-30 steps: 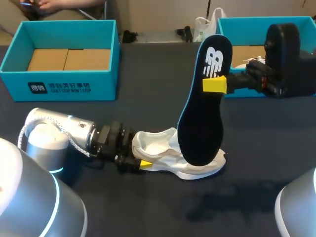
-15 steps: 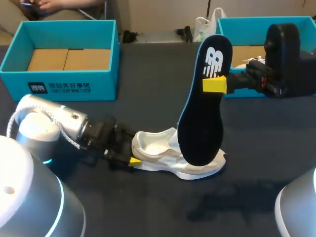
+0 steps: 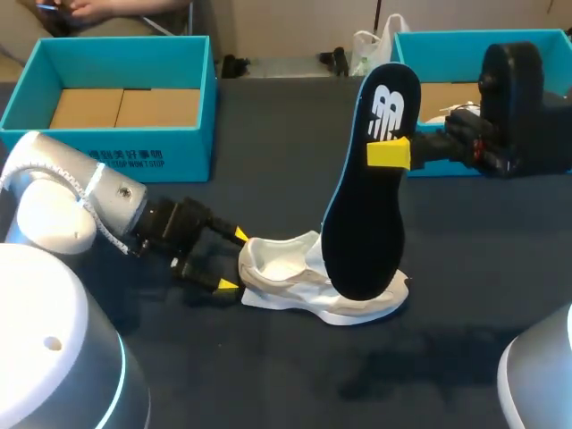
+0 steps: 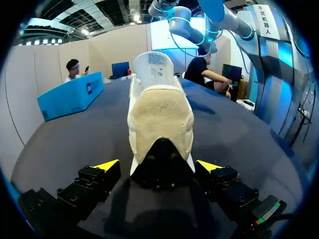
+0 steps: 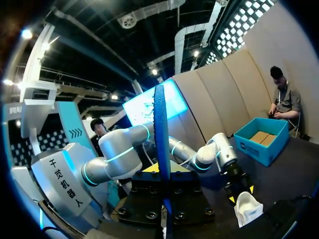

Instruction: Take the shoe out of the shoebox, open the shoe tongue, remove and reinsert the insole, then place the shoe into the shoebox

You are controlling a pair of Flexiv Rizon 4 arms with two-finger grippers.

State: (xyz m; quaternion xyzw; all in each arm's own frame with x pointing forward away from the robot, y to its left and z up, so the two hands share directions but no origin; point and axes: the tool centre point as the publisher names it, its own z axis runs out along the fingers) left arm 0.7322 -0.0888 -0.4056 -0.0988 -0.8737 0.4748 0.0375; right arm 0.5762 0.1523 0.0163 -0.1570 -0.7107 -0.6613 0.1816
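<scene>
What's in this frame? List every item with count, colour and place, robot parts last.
shoe: 1, white, lying at the table's middle, heel toward the left gripper
insole: 1, black with a blue edge, held upright over the shoe
shoeboxes: 2, teal, open; left shoebox at the far left, right shoebox at the far right
table: 1, dark, under everything
left gripper: 1, yellow tips, open, one tip on each side of the shoe's heel
right gripper: 1, yellow tips, shut on the insole's upper part
</scene>
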